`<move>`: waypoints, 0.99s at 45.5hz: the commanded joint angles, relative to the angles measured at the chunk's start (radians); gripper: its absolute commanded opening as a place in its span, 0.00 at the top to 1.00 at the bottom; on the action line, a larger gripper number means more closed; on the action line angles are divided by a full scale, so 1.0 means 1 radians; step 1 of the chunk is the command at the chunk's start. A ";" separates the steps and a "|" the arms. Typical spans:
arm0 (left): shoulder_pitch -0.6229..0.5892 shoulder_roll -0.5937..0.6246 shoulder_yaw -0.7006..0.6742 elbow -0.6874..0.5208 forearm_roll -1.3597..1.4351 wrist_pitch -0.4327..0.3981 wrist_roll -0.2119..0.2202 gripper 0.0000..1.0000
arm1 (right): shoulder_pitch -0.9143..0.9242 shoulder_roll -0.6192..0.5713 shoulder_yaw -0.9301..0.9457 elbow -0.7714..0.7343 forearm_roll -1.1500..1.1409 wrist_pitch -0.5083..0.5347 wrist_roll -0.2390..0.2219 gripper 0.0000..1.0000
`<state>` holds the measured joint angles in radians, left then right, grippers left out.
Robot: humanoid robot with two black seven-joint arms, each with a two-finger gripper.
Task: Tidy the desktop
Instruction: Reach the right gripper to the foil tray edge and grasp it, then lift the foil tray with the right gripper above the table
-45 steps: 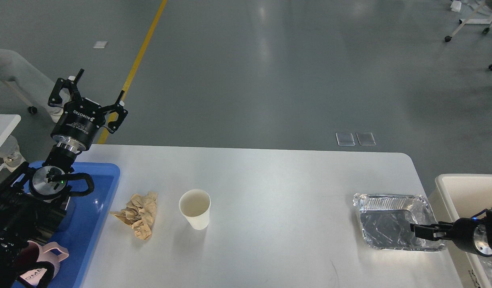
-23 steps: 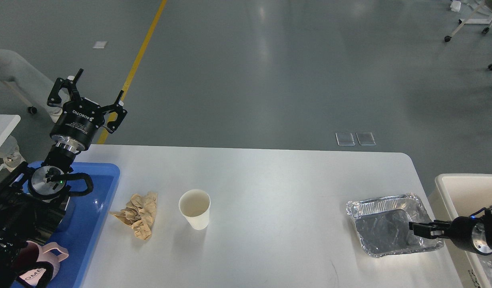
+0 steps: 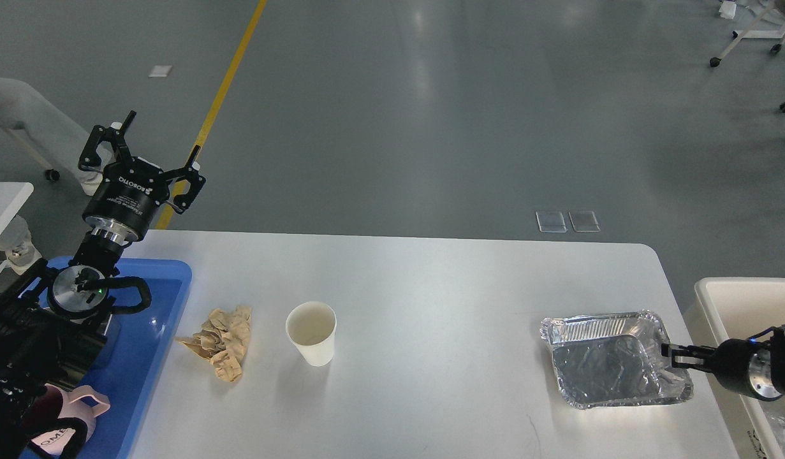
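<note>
White-grey desktop filling centre: one paper cup, one crumpled napkin at nine o'clock. Right gripper clamping one foil tray at three; left gripper splayed wide.

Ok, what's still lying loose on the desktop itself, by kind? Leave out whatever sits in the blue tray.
Crumpled brown paper: 1
White paper cup: 1
Foil tray: 1, with the right hand at its right rim
Total on the desktop: 3
</note>
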<state>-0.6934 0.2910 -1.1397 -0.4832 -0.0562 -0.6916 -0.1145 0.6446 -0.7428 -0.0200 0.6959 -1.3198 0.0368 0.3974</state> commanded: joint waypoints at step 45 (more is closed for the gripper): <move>0.000 0.040 0.020 0.000 0.003 0.012 0.006 0.02 | 0.366 -0.271 -0.002 0.482 0.068 0.334 -0.012 1.00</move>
<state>-0.6934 0.3134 -1.1220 -0.4833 -0.0551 -0.6799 -0.1089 0.9112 -0.9786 -0.0261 1.0941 -1.3056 0.2825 0.4041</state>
